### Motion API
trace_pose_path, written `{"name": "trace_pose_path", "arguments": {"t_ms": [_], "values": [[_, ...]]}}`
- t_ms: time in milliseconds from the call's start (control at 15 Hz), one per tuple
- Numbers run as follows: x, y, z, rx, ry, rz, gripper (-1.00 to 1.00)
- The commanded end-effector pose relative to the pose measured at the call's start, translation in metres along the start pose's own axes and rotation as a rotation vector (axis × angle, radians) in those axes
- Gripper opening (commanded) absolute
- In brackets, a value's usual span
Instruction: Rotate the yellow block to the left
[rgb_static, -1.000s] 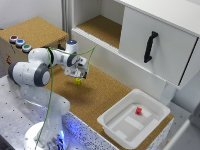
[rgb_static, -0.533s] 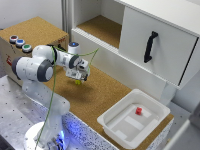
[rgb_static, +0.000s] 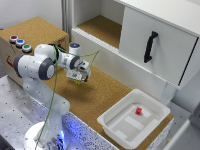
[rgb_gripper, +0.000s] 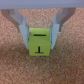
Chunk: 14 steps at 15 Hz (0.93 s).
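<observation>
Gripper (rgb_gripper: 40, 36) is sitting low over the cork tabletop (rgb_static: 100, 95), fingers pointing down. In the wrist view the two fingers (rgb_gripper: 21, 27) are flanking the yellow block (rgb_gripper: 40, 43), one on each side, with the jaws closed in to about the block's width. Both fingers are looking flush against the block's side faces, so it's clamped on the block, not just hovering around it.

The block is showing a dark T-shaped mark on its face toward the camera and a short dark bar on its top. Block is resting on or just at the cork; can't tell for sure whether it's lifted.

In the exterior view the yellow block (rgb_static: 78, 82) is only peeking out as a small bright spot under the gripper (rgb_static: 79, 78), near the middle of the cork surface, in front of the white cabinet (rgb_static: 150, 45).

Toward the exterior view's right, well apart from the gripper, a white tray (rgb_static: 120, 125) is holding a small red block (rgb_static: 138, 110).
</observation>
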<state>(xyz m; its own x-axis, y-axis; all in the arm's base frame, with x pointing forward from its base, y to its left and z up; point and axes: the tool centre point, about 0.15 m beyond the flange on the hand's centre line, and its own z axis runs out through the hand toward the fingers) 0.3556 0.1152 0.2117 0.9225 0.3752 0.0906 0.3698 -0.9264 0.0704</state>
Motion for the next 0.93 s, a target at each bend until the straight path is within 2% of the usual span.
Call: {"name": "trace_pose_path", "arguments": {"t_ms": [0,67,200,333,467,733,867], "values": [[0.012,-0.003,-0.022,-0.072,0.019,-0.135,-1.00],[0.011,-0.004,-0.031,-0.090,0.020,-0.198,-1.00],[0.006,-0.006,-0.045,-0.089,0.011,-0.377,-1.00],[0.006,-0.001,-0.048,-0.041,0.012,-0.529,-1.00],[0.006,0.006,-0.043,-0.018,0.025,-0.680,-1.00],[-0.003,0.015,-0.043,0.097,0.079,-1.082,-1.00],[-0.015,0.012,-0.042,0.137,0.087,-1.268,-1.00]]}}
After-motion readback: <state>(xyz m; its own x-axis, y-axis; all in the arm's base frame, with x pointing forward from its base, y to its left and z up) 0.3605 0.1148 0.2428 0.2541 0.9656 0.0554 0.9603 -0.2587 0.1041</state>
